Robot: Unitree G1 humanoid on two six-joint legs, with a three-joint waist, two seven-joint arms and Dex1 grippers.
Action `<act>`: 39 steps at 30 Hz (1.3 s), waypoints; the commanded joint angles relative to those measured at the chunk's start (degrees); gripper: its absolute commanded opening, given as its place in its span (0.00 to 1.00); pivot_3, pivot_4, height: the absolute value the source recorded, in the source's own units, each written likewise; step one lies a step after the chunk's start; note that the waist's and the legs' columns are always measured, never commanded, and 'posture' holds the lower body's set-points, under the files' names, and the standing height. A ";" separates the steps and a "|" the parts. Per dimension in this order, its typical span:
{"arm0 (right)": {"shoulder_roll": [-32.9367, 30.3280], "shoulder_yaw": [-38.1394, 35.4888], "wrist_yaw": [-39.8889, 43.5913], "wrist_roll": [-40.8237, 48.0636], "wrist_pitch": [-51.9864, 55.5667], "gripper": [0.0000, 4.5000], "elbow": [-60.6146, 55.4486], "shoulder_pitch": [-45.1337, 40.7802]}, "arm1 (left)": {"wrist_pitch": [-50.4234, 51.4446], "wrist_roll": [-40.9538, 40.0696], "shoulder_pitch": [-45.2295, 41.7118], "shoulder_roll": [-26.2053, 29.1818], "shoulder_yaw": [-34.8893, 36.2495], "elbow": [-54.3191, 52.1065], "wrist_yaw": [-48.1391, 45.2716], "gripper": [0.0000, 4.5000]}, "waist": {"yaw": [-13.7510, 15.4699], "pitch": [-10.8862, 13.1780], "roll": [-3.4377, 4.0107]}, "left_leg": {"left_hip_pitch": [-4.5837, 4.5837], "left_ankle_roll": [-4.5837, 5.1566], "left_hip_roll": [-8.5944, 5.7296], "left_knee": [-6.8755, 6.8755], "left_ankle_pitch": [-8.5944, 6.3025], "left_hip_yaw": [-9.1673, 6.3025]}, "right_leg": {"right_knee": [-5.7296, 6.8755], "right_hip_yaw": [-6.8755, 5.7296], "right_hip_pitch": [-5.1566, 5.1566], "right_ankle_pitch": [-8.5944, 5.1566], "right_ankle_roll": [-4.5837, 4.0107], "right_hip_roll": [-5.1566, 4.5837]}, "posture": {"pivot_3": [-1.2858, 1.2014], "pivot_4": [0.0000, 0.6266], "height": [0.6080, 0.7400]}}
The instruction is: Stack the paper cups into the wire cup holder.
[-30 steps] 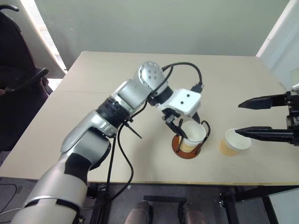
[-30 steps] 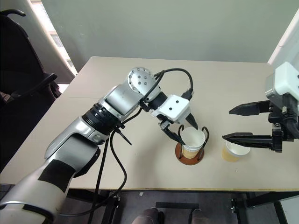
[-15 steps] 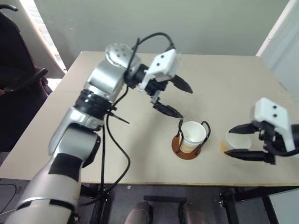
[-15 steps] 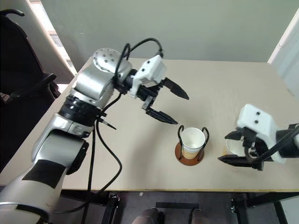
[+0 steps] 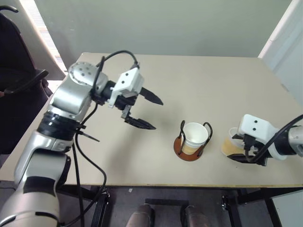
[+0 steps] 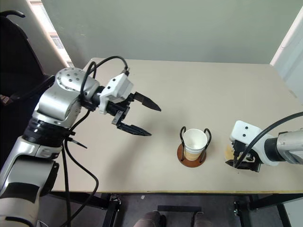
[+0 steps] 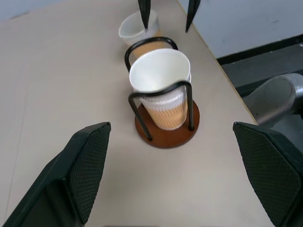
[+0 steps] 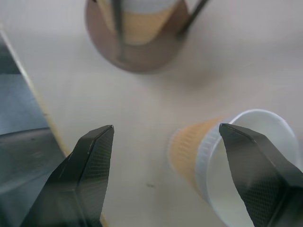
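table (image 5: pixel 222 80): light beige top, seen from above in the head views; all task things are set near its front edge.
wire cup holder (image 5: pixel 191 149): round reddish-brown base with black wire loops, stood upright near the table's front edge, roughly centre-right.
cups in holder (image 7: pixel 160 82): paper cups are seated upright between the wire loops, white inside facing up; a nested white rim is seen below the top rim in the left wrist view; exact count cannot be told.
loose cup (image 8: pixel 227 156): one paper cup is stood on the table just to the right of the holder, apart from it, near the front edge; partly covered by the right gripper in the head views.
left gripper (image 5: pixel 148 112): held in the air above the table, well to the left of the holder, fingers spread wide, nothing between them.
right gripper (image 8: pixel 170 165): lowered over the loose cup; fingers spread wide, one finger seen against the cup's rim side, the other out on the bare table; no squeeze on the cup is seen.
chair (image 5: pixel 19 71): dark chair seen beside the table's left edge.
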 commanded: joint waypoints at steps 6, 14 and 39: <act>-0.19 -0.40 3.66 -1.64 -0.63 0.82 1.46 -0.87 | 2.78 -0.74 3.29 2.79 6.10 -4.72 0.39 0.99 | 0.06 0.00 0.00 | 0.00 0.00 -0.02 0.01 0.00 -0.02 | -0.04 0.00 0.06 0.06 -0.09 0.00 | 0.52 0.24 1.00; -0.66 -2.69 7.72 0.43 0.56 0.82 2.26 -2.95 | 2.49 -0.31 3.36 2.24 6.65 -4.57 -0.43 0.99 | -0.01 0.00 0.00 | 0.00 -0.05 -0.02 -0.05 -0.04 -0.03 | -0.05 -0.01 0.01 0.08 -0.19 0.00 | 0.52 0.24 1.00; 0.52 5.97 9.71 -11.40 -6.62 0.68 4.57 -3.32 | -0.77 -0.38 6.15 2.90 8.13 -5.75 -0.74 1.00 | -0.17 0.00 0.00 | 0.00 -0.17 0.01 -0.09 -0.20 -0.09 | -0.06 -0.02 -0.07 0.05 -0.26 0.04 | 0.52 0.24 1.00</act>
